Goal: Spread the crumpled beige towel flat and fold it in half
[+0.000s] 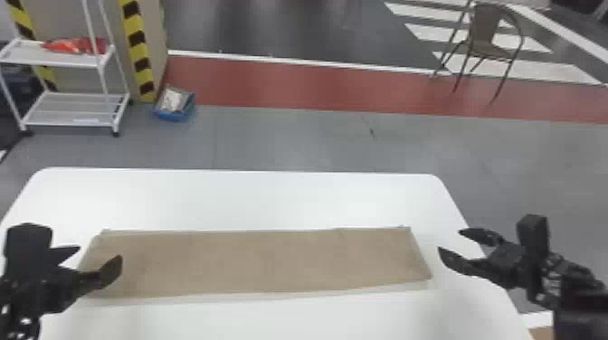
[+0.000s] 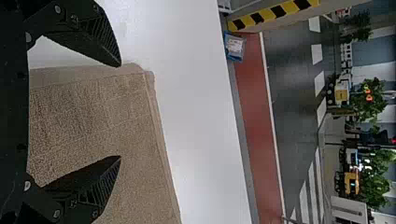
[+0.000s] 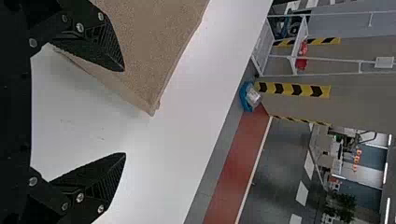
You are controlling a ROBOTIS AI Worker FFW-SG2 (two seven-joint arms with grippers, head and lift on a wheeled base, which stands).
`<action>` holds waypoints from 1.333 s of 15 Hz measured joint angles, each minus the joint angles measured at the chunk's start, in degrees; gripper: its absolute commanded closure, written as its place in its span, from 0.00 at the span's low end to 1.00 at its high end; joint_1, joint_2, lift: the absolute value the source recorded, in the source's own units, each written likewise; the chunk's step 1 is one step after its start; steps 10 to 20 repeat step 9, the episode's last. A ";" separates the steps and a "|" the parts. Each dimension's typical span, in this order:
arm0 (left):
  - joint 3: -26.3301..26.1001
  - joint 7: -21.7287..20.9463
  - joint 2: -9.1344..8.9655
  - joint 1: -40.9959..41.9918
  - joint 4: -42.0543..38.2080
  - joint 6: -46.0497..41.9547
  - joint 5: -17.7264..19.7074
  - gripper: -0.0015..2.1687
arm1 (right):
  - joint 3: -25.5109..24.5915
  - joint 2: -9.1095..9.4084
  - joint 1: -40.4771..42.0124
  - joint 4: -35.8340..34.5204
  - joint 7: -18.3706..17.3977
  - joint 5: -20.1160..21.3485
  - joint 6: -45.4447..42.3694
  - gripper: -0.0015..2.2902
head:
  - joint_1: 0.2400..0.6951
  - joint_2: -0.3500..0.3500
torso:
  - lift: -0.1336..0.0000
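Note:
The beige towel lies flat on the white table as a long, narrow strip, its layers showing slightly offset along the edges. Over its left end is my left gripper, open and holding nothing. Just off the right end, my right gripper is open too. In the left wrist view, the towel and one corner lie beyond the spread left gripper. In the right wrist view, a towel corner points past the open right gripper.
The white table extends behind and in front of the towel. Beyond it on the floor stand a white shelf cart, a blue bin and a chair.

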 measured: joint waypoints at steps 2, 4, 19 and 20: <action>0.00 -0.06 0.09 0.00 0.00 -0.13 0.29 0.10 | 0.00 0.00 0.00 0.09 -0.22 -0.26 -0.11 0.12 | 1.00 0.21 | 1.00; 0.01 -0.18 0.33 -0.01 -0.01 -0.32 0.86 0.10 | -0.02 0.00 0.00 0.16 -0.34 -0.45 -0.24 0.12 | 1.00 0.21 | 1.00; -0.07 -0.20 0.79 -0.22 0.22 -0.48 1.28 0.10 | -0.05 0.00 -0.09 0.33 -0.47 -0.86 -0.49 0.12 | 1.00 0.22 | 1.00; -0.07 -0.20 0.79 -0.22 0.22 -0.48 1.28 0.10 | -0.05 0.00 -0.09 0.33 -0.47 -0.86 -0.49 0.12 | 1.00 0.22 | 1.00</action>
